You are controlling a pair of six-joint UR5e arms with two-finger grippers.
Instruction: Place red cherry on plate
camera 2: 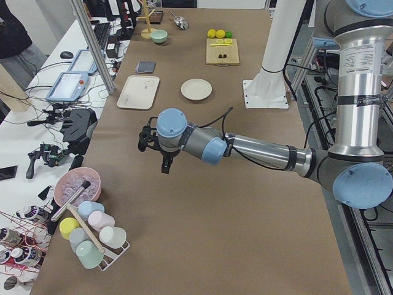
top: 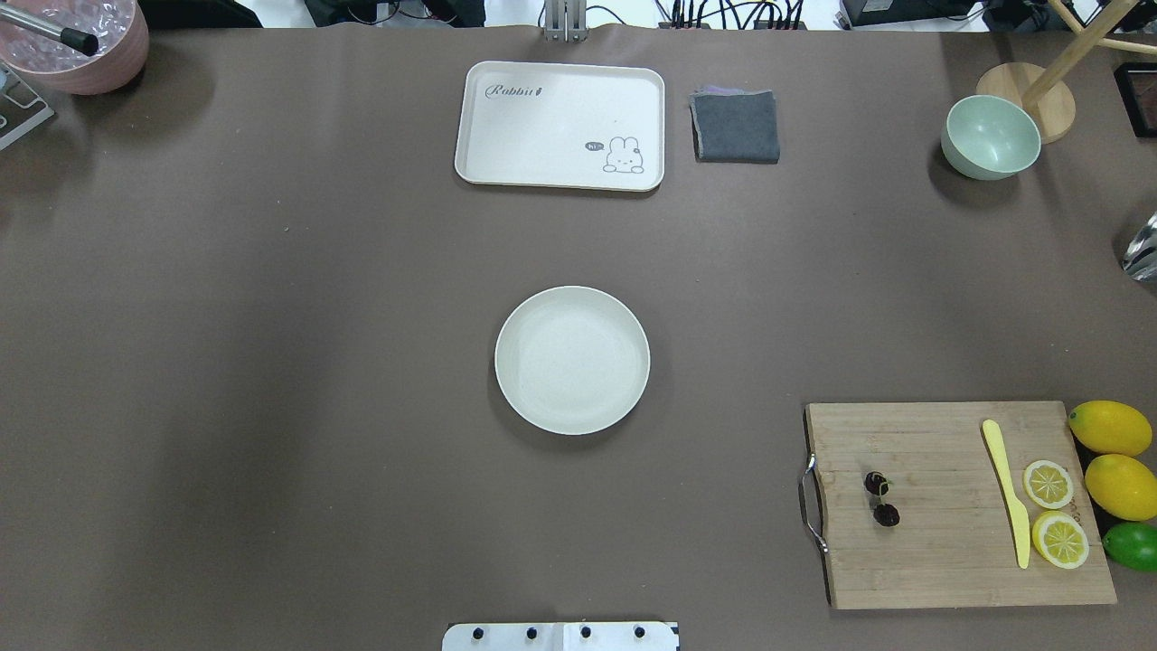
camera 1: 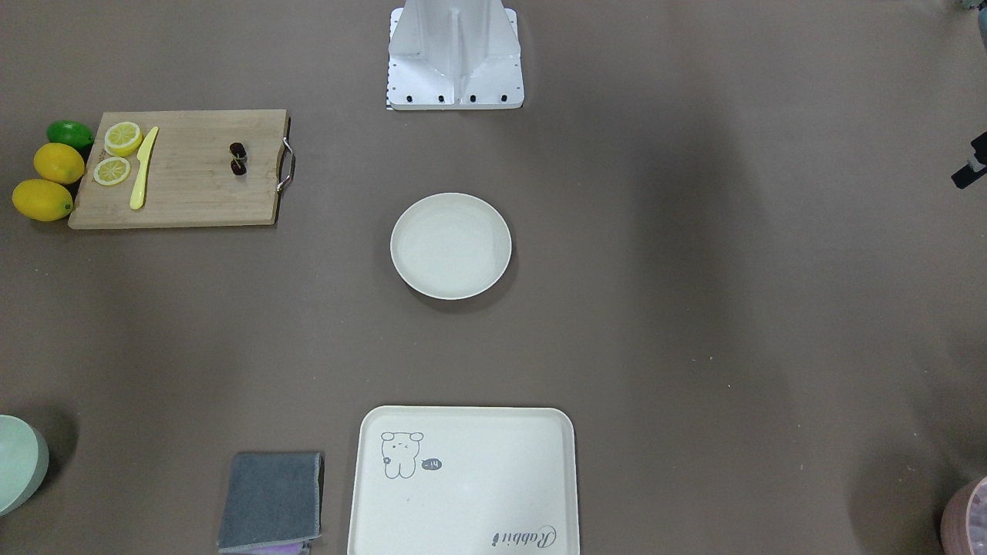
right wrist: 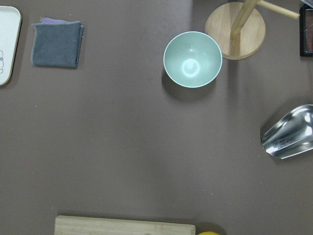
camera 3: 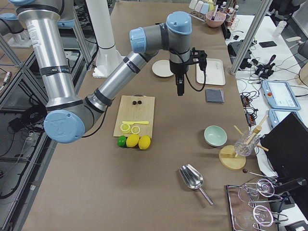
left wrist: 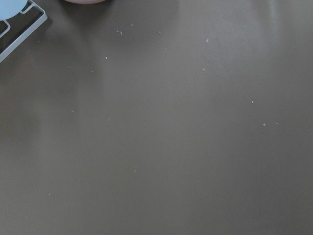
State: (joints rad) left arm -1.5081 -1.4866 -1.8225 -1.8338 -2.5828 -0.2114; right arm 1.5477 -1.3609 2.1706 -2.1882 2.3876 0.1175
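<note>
Currently | right gripper (camera 3: 179, 91) hangs above bare table (camera 3: 183, 144) near the board (camera 3: 139, 113), jaw state: open | left gripper (camera 2: 164, 167) parked far off, same | cherry (top: 881, 499) on board, right arm's side, so you should expect that arm | plate (top: 572, 362) mid-table, empty.

A brown-covered table (top: 271, 362) carries a round off-white plate (top: 571, 360) at its middle. Along the far edge lie a cream rectangular tray (top: 560, 117) and, just beside it, a folded grey cloth (top: 736, 127). Toward the robot's right are a pale green bowl (top: 990, 137), a round wooden stand base (top: 1048, 113) and a metal scoop (right wrist: 288, 131). Nearer on that side lies a wooden cutting board (top: 940, 551), with two lemons (top: 1109, 428) and a lime (top: 1133, 546) just beside its outer end. A pink bowl (top: 81, 63) sits at the far left corner.
</note>
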